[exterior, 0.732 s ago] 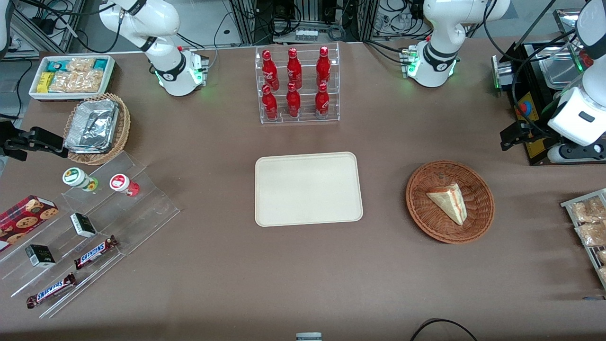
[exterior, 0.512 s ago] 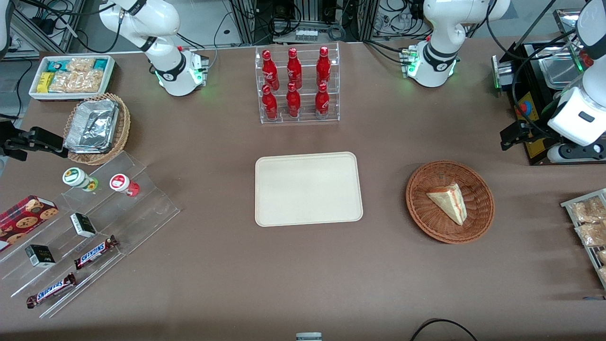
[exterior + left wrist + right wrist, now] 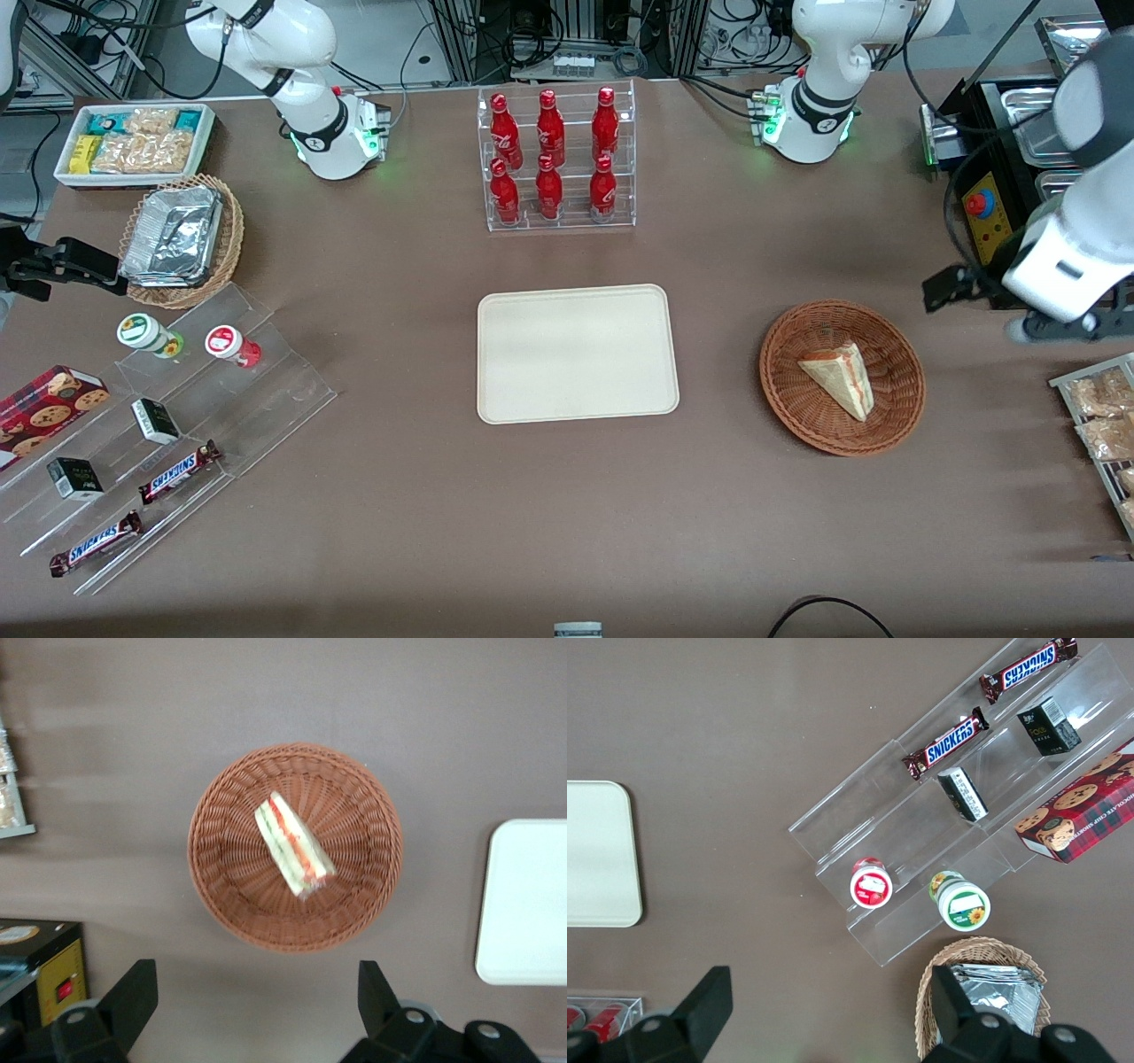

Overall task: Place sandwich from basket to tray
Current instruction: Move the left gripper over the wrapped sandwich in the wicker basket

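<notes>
Reading the table from the parked arm's end toward mine, the tray [image 3: 578, 353] comes first, flat and bare at the centre, then the basket [image 3: 904, 415] at about three o'clock from it, set well apart, and last my gripper [image 3: 974, 301], high in the air at roughly two o'clock from the basket's rim and clear of it. My fingers [image 3: 133, 994] are spread wide with nothing between them; from my wrist I look down between them onto the wicker bowl. The sandwich [image 3: 839, 379] lies inside the basket, near its middle, standing on one edge with its filling edge turned up and showing red-orange and green layers, its narrow tip toward about seven o'clock in the front view. I judge it light and very soft: white bread will dent under a hard squeeze, and the layers could slide apart or the wedge fold if I catch only the thin tip. It looks wrapped in clear film, though I cannot be sure, and film would make it slippery. The best hold, I think, is across the two flat bread faces near the thick end, closing gently, coming straight down so I miss the woven rim.
</notes>
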